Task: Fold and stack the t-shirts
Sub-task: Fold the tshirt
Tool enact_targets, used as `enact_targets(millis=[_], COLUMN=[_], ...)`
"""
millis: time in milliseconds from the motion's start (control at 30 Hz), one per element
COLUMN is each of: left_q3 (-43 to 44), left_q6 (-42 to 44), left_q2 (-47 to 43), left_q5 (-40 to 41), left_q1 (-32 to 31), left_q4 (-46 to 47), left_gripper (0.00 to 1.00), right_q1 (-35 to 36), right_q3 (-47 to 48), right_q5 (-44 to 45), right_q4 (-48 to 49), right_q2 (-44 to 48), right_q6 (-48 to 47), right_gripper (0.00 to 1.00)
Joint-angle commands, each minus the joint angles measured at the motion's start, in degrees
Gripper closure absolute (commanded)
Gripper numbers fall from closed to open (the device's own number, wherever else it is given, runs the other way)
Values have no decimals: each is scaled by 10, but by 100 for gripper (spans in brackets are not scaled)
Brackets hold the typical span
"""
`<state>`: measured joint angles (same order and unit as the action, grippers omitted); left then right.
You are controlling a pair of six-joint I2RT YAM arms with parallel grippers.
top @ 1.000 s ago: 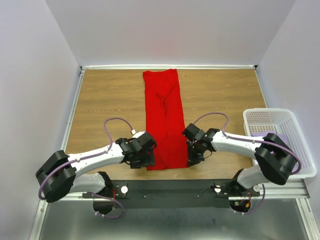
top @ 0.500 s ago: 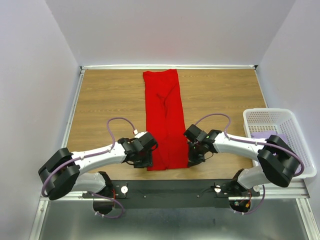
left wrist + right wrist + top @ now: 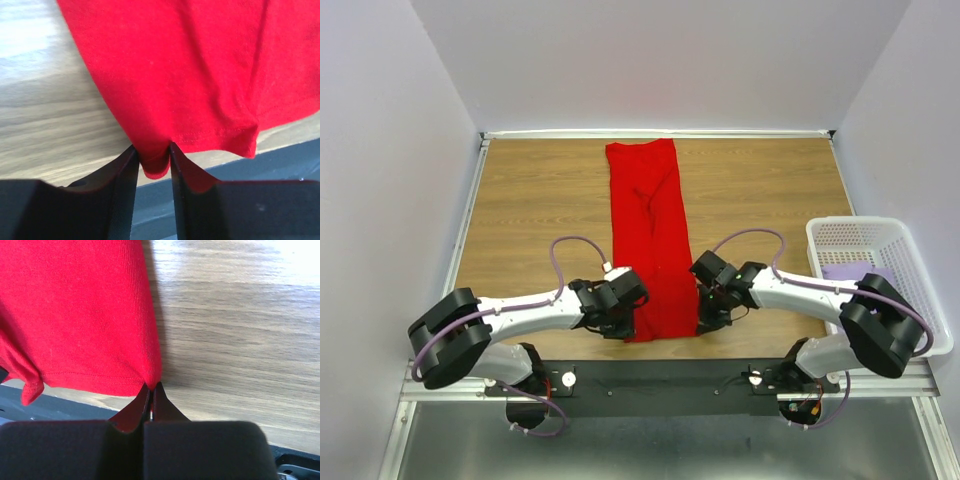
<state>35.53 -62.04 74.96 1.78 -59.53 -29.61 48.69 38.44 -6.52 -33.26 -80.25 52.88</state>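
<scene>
red t-shirt (image 3: pixel 648 235): it's lying flat as one long narrow strip down the middle of the bench (image 3: pixel 530 200). In the overhead view it's running from the top edge of the wood to the bottom edge.

left end effector (image 3: pixel 628 325): it's sitting right on the strip's lower left corner. In its own wrist view (image 3: pixel 152 155) the two fingers (image 3: pixel 125 175) are squeezing a small bunched fold of the hem. So it's gripping the red t-shirt, with cloth filling the gap between the jaws.

right end effector (image 3: pixel 703 320): it's parked at the strip's lower right corner. In its wrist view (image 3: pixel 151 388) the tips are pressing tight together exactly where the hem comes to a point. It's clamped, and it looks like it's nipping just the very corner of the cloth.

shirt in the wrist views: from the left wrist, the red cloth is filling the top and right of the frame, with wood grain showing on the left. From the right wrist it's the mirror of that: red at upper left, bare wood on the right.

arms: both are reaching in from the bottom of the overhead frame and angling toward each other, with the shirt's lower end sitting between them.

lilac t-shirt (image 3: pixel 850 272): it's peeking out inside the white lattice basket (image 3: pixel 920 290) at the right edge of the overhead frame, well apart from both end effectors.
</scene>
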Motion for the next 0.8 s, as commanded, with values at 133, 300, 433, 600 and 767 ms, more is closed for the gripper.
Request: enact_targets(millis=[133,300,433,600,767], left_q3=[-29,-25,-12,12,69], left_q6=[-22,-28,-31,-20,25], left_q2=[22,-2,-25,-52,-55], left_q5=[13,8,-9,-14,-22], left_q1=[-17,-19,-37,-45,-12], left_q4=[-48,-69,-101,-155,-164], left_gripper=[72,92,100,100,100], right_q1=[4,4,4,4,3], right_q3=[-28,-43,-53,-29,53], right_q5=[43,29,0,-11,39], right_q4=[-22,-30,-58,-120,-171], right_q2=[13,37,65,96,77], right_q6=[1,-5,-15,-38,-52], right_gripper=[99,99,99,99,100])
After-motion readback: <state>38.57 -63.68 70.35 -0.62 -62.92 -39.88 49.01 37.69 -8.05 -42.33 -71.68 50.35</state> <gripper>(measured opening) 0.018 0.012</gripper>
